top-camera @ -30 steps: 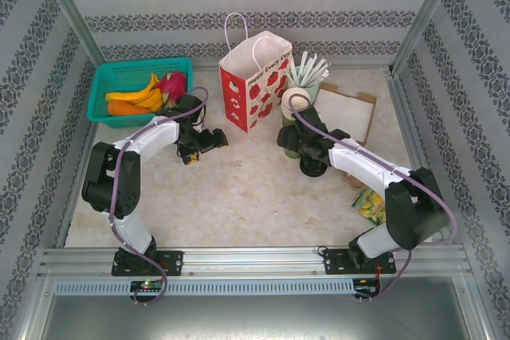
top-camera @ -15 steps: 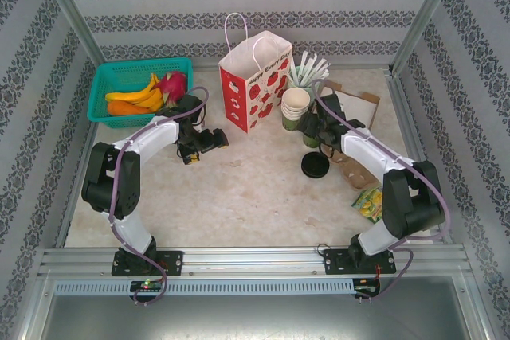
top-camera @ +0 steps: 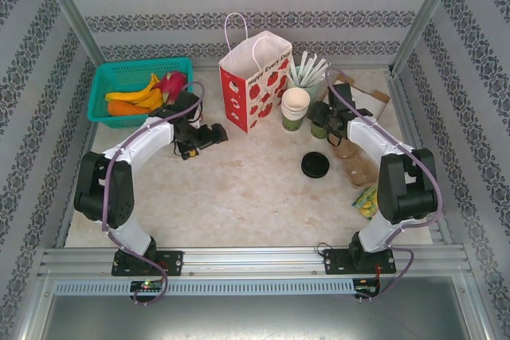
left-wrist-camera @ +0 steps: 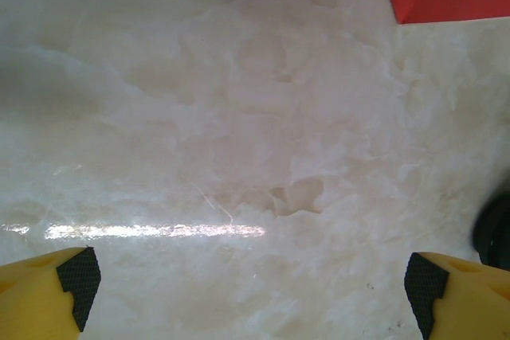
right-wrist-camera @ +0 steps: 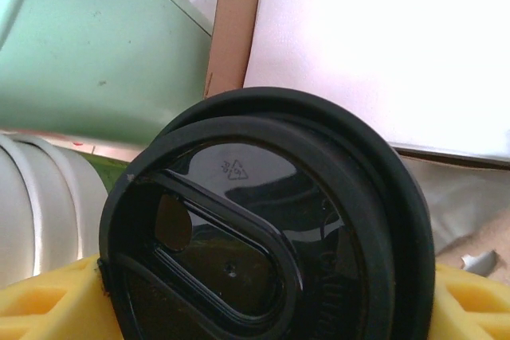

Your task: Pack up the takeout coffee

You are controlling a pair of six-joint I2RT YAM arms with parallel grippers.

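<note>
The tabletop (top-camera: 239, 189) lay mostly bare between the arms. The strawberry-printed paper bag (top-camera: 253, 85) stood well to the left of the right hand (right-wrist-camera: 259, 304), beyond the stack of lidless cups (top-camera: 296, 105) just beside that hand. The left hand (left-wrist-camera: 247, 284) hung spread wide above the tabletop, holding nothing, with the bag's red corner ahead of it to the right. The right hand pinched the takeout coffee (right-wrist-camera: 239, 220), yellow fingers flanking the cup under its black lid. The step looked to be setting the cup down to the right of the stack. It would likely go best by keeping the cup upright beside the stack, then opening the fingers to let it go. A loose black lid (top-camera: 315, 166) lay behind the hand, clear of the cup.
</note>
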